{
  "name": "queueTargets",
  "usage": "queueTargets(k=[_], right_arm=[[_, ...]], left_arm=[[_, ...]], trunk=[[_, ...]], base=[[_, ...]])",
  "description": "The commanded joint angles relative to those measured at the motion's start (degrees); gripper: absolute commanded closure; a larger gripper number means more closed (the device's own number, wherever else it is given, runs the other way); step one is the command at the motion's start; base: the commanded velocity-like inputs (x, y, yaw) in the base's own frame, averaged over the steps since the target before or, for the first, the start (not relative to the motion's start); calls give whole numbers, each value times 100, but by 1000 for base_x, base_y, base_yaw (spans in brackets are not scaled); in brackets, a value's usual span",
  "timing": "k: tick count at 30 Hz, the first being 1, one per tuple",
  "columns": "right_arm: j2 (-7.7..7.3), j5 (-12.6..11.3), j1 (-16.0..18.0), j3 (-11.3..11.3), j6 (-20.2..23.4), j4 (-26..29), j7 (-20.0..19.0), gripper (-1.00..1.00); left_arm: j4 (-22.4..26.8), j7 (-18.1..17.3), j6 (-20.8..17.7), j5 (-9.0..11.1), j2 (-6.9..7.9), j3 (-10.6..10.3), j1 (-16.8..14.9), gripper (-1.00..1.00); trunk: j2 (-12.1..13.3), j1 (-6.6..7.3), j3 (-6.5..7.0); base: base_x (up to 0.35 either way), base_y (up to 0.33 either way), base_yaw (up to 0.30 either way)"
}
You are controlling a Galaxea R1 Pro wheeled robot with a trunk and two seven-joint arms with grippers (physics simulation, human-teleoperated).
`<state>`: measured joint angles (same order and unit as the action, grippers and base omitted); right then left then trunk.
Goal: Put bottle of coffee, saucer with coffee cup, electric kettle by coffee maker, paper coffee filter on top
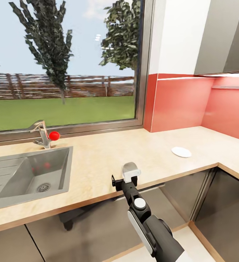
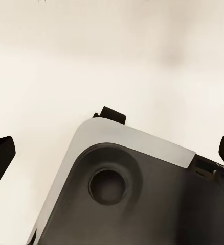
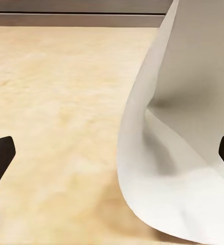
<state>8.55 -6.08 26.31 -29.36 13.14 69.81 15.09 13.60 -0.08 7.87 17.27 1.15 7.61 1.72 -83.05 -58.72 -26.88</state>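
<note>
One saucer [image 1: 181, 151] lies on the desk [image 1: 97, 163]; the sink [image 1: 24, 174] holds nothing visible. The right gripper [image 1: 128, 178] has jaws apart around one paper coffee filter [image 3: 183, 153]. The left gripper [image 2: 112, 153] also has jaws apart.

Right arm [image 1: 152, 225] extended forward, right gripper [image 1: 126, 181] jaws parted wide

A small white saucer [image 1: 181, 151] lies flat on the light wood countertop [image 1: 108, 160], near the red wall and the corner. It is round. A white paper coffee filter [image 1: 131, 171] stands at the front edge of the countertop, well apart from the saucer. Up close it is thin, curved and bent like a sheet [image 3: 183, 148].
</note>
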Motion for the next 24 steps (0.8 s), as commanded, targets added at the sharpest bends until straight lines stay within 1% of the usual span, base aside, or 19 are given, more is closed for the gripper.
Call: queueTargets(k=[1, 5, 10, 17, 24], right_arm=[[-2, -59, 6, -17, 17, 6, 48, -100], [-2, -59, 6, -17, 16, 9, 48, -100], [-2, -59, 6, -17, 15, 14, 48, -100], [-2, -59, 6, -17, 14, 14, 46, -100], [-2, -59, 6, -17, 14, 15, 46, -100]], left_arm=[[11, -1, 4, 40, -1, -3, 4, -100], [11, -1, 4, 40, -1, -4, 4, -100], [11, -1, 4, 40, -1, -4, 4, -100], [11, -1, 4, 40, -3, -5, 4, -100], [11, -1, 4, 40, -2, -4, 4, -100]], trunk=[[-3, -1, -5], [-3, -1, -5], [-3, -1, -5], [-3, -1, -5], [-3, -1, -5]], base=[[41, 0, 0], [28, 0, 0], [139, 0, 0], [46, 0, 0], [117, 0, 0]])
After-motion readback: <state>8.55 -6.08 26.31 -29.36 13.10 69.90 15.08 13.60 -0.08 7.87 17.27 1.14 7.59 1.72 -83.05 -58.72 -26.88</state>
